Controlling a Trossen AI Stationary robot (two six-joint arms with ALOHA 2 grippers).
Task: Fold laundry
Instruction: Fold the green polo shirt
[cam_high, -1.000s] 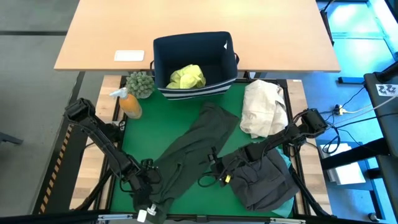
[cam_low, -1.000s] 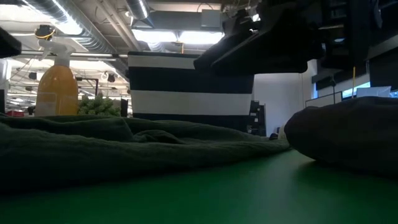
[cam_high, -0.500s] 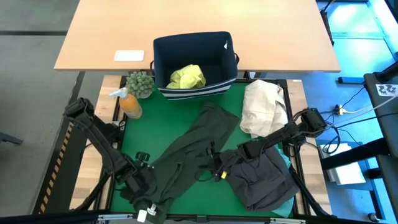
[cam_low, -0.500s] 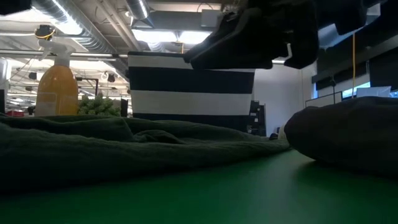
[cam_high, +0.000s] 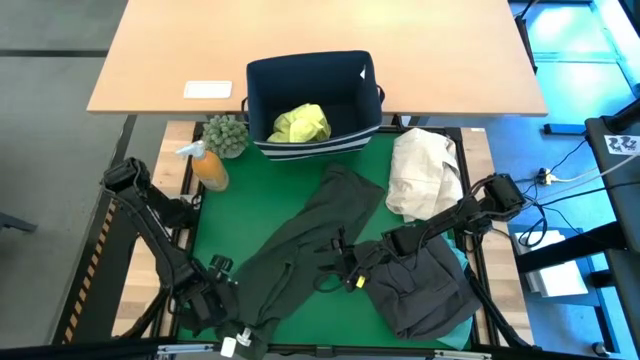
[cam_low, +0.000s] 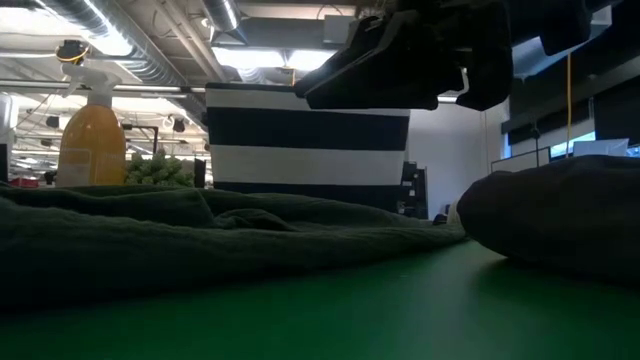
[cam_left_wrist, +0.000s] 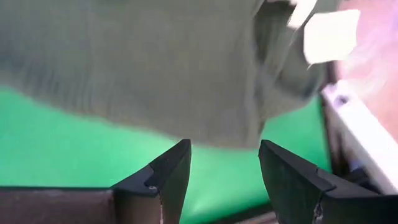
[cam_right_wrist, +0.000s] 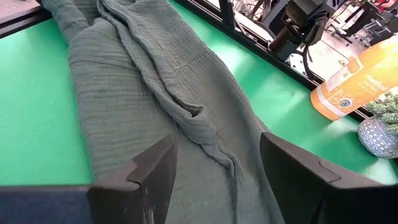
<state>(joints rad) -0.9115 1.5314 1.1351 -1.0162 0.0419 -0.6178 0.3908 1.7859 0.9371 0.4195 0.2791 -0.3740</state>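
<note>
A long, crumpled dark olive-green cloth garment (cam_high: 305, 245) is laid across the green table mat (cam_high: 225, 215), its long axis running from seven o'clock to one o'clock. The left gripper (cam_high: 207, 300) is placed at the garment's seven o'clock end, just beside its hem. The right gripper (cam_high: 345, 270) is held over the middle, at the three o'clock edge. Both sets of jaws are seen apart, and nothing is held.

Long garment (cam_high: 300, 240) across the mat's (cam_high: 225, 215) middle, bin (cam_high: 313, 100) behind it, bundle (cam_high: 425, 172) right, bottle (cam_high: 207, 167) left.
</note>
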